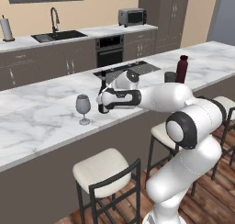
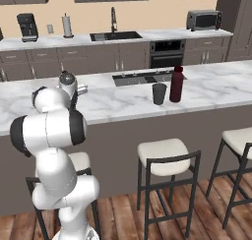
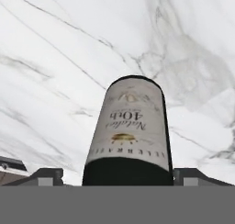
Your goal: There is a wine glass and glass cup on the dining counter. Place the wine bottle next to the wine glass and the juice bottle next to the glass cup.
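Beside the wine glass (image 1: 83,108), wine bottle (image 3: 129,131) between end effector (image 3: 117,175) fingers.

Open marble on dining counter (image 1: 36,126) left of wine glass (image 1: 83,109). Wine bottle (image 3: 129,126) stands just right of it. Dark cup (image 2: 159,93) and red bottle (image 2: 176,84) block the far right.

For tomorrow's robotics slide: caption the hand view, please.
Gripper's open fingers surround the wine bottle, label facing the camera, standing on the dining counter.

Glossy white arm (image 1: 183,126) (dark joint bands)
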